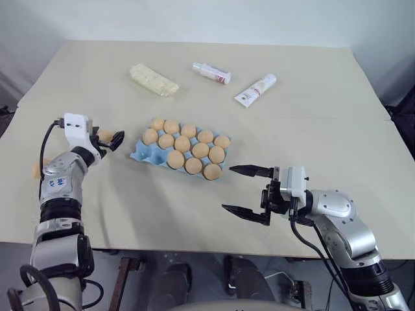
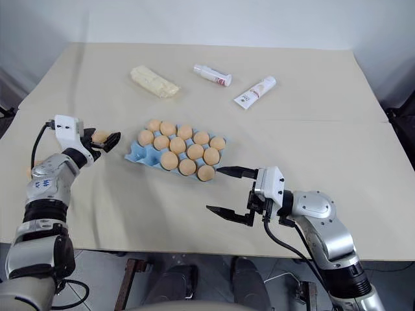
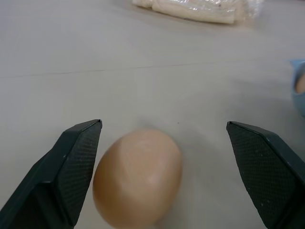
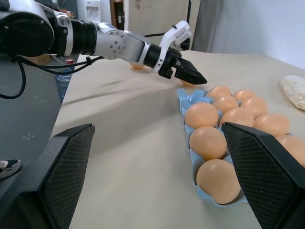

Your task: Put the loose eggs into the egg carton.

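Eggs in a blue tray, and two loose eggs by the left arm.

Left gripper (image 3: 162, 167) has its fingers wide apart around a loose egg (image 3: 138, 177) on the table (image 1: 292, 116), just left of the egg carton (image 1: 138, 153). Right gripper (image 1: 241, 191) hangs near the carton's other end, fingers wide apart, holding nothing.

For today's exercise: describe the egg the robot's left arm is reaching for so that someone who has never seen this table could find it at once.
Start at the light blue egg carton in the middle of the beige table, then look to its left, where the left gripper sits low over the tabletop. The loose egg lies bare on the table between its open black fingers, whereas another loose egg lies further left beside the forearm and the rest sit in the carton's cups.
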Tool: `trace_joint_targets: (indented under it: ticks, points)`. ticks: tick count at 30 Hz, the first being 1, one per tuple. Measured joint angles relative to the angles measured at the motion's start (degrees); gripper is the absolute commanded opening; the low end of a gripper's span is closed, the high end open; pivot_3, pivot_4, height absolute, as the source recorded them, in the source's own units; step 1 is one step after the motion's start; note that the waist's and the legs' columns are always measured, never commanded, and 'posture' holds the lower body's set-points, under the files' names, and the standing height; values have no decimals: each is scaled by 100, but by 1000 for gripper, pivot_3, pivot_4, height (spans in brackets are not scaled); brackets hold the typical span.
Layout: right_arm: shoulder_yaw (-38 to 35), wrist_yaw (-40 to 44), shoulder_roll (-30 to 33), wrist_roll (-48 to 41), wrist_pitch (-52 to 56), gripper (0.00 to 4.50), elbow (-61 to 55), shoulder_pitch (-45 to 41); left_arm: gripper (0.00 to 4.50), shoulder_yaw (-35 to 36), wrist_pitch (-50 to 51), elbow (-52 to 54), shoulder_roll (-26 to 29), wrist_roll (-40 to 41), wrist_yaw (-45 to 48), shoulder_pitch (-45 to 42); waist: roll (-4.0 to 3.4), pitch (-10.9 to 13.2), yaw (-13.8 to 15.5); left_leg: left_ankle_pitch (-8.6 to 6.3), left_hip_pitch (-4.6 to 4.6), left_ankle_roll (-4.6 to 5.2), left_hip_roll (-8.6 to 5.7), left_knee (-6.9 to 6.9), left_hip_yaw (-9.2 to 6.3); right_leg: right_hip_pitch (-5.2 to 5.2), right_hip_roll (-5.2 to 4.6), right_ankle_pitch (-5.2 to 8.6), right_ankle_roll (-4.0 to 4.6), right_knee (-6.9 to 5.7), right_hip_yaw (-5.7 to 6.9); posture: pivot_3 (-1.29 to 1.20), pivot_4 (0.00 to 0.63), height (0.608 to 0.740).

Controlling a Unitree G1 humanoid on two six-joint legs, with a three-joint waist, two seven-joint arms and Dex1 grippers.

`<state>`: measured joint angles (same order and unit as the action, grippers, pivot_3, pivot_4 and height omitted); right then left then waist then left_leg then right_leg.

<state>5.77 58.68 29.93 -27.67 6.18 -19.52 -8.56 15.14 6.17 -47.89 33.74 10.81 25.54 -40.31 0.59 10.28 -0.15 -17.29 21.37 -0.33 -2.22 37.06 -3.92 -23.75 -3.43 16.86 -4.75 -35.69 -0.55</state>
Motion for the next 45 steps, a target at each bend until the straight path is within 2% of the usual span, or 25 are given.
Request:
trace_joint_targets:
  ticks: [2,6,8,11,15,20,23,26,29,35,39,45]
  points:
    - [-1,-43,-8,1,0,4500,-1,3,3591,-8,-88,-229,4,-16,27,-6,1,0,11,0,0,0,0,3,-1,0,-1,0,0,-5,1,0,150,740]
    - [-1,-81,-26,1,-3,4500,-1,16,2254,-31,-234,-511,68,-37,145,-8,3,1,22,4,-1,-2,0,7,-6,0,-3,0,0,-16,3,0,150,740]
    - [0,-88,-37,4,-6,4500,-1,19,1763,-9,-425,-511,87,-9,257,-9,3,1,24,5,-2,-3,-1,8,-6,1,-4,0,0,-17,4,0,150,740]
    - [3,-90,-50,45,-28,4500,1,23,1763,131,-789,-206,69,263,772,73,3,1,23,5,-2,-4,0,7,-6,2,-6,0,1,-16,4,0,150,740]
    - [13,-91,-56,69,-87,4500,9,47,1763,157,-1050,960,-29,672,1618,485,3,1,18,5,-2,-4,0,3,-6,3,-7,0,1,-9,1,0,150,740]
    - [14,-105,-58,80,-113,4500,16,93,1763,-294,-787,2287,-144,924,2512,1065,3,1,12,5,-5,-3,0,6,-6,6,-6,0,1,-13,-1,0,150,740]
    - [14,-140,-60,83,-114,4500,16,97,1763,-631,-681,2540,-143,858,2809,1241,3,1,13,8,-12,-3,1,5,-6,8,-5,1,3,-20,-2,0,150,740]
    - [14,-217,-98,116,-118,4500,13,97,1763,-861,-682,2349,-205,692,2904,1229,3,1,17,13,-13,-3,0,7,-8,8,-5,1,4,-25,0,0,150,740]
    - [15,-272,-127,122,-118,4500,4,103,2552,-952,-702,2147,-251,663,2974,1173,3,1,13,13,-11,-3,0,5,-8,7,-5,1,3,-23,0,0,150,740]
    - [16,-315,-127,124,-118,4500,-54,198,4439,-925,-763,2236,-176,671,3173,1274,3,1,-1,11,-8,-1,0,2,-7,6,-5,1,3,-15,-2,0,150,740]
    - [15,-295,-105,118,-113,4500,-69,246,4439,-565,-761,2711,219,754,3163,1752,3,1,-11,10,-10,-4,6,-1,-8,4,-3,3,7,-19,-2,0,150,740]
    - [17,-39,-31,58,-114,4500,-25,167,4478,618,-346,3665,906,1219,2972,2848,-2,4,4,9,-13,-2,8,-3,-9,9,-8,6,13,-14,-3,0,150,740]
